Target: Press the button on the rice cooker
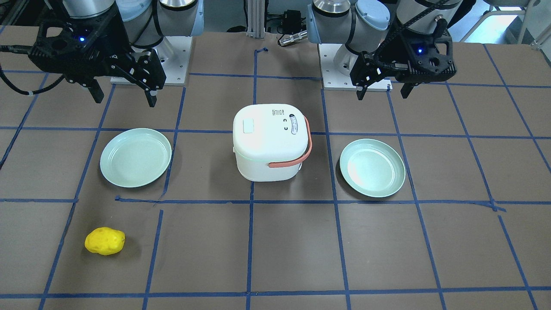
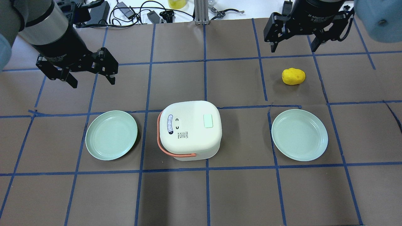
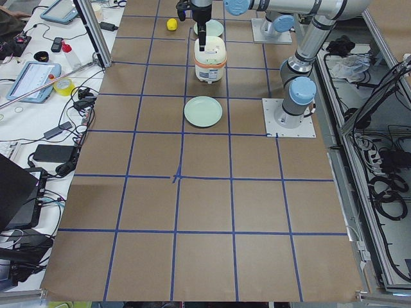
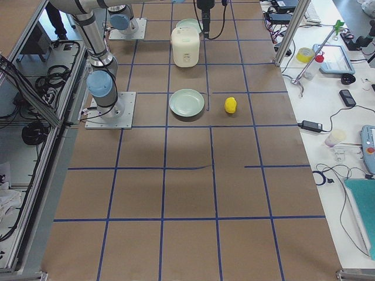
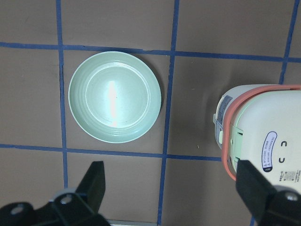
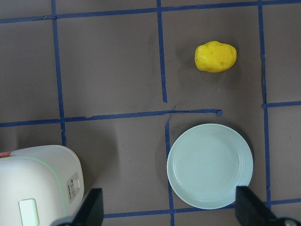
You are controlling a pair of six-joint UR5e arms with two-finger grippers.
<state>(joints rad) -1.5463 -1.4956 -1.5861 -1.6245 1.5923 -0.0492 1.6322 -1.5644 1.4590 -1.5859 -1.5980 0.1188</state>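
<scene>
The white rice cooker (image 2: 188,138) with a salmon handle stands at the table's middle, lid shut. Its button (image 2: 208,121), a pale mint rounded square pad, sits on the lid's top toward my right side. It also shows in the front view (image 1: 249,126) and at the bottom left of the right wrist view (image 6: 28,212). My left gripper (image 2: 93,82) hangs open and empty above the table, beyond the left plate. My right gripper (image 2: 293,48) hangs open and empty above the table near the right plate. Neither gripper touches the cooker.
Two mint-green plates lie either side of the cooker, one on my left (image 2: 111,135) and one on my right (image 2: 299,135). A yellow potato-like object (image 2: 293,76) lies beyond the right plate. Blue tape lines grid the brown table.
</scene>
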